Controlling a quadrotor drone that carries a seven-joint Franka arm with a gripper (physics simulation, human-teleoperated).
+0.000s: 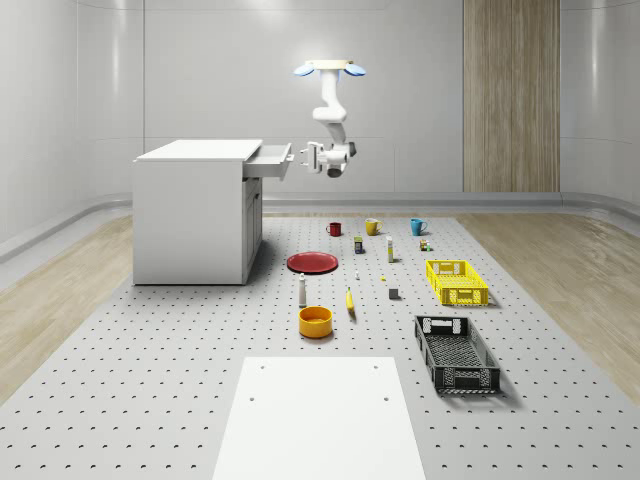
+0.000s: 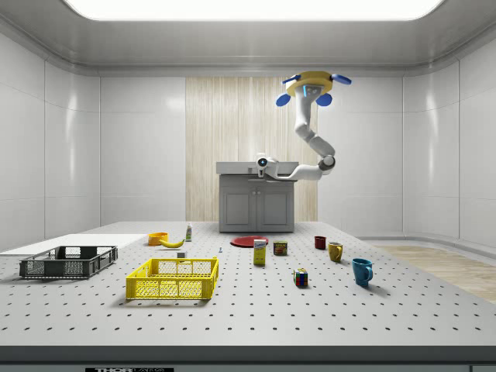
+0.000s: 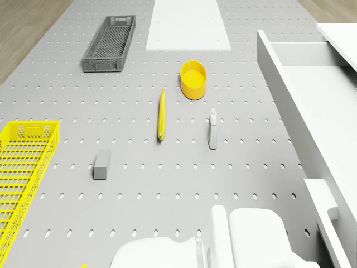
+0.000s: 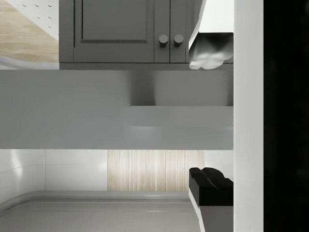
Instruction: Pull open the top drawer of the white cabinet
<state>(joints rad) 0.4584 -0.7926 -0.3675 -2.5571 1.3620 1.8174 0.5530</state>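
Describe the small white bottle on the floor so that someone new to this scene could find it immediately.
Start at the white cabinet. On the pegboard floor in front of it lies a flat red plate; just beyond stands the small white bottle, upright, between that plate and a round yellow bowl. It is the only tall, slim white item there.

Honestly just "THORLABS" readable here, partly cut off, on the table's front edge. The small boxes point(image 2: 260, 253) on the table have printed labels, but I can't make out any words.
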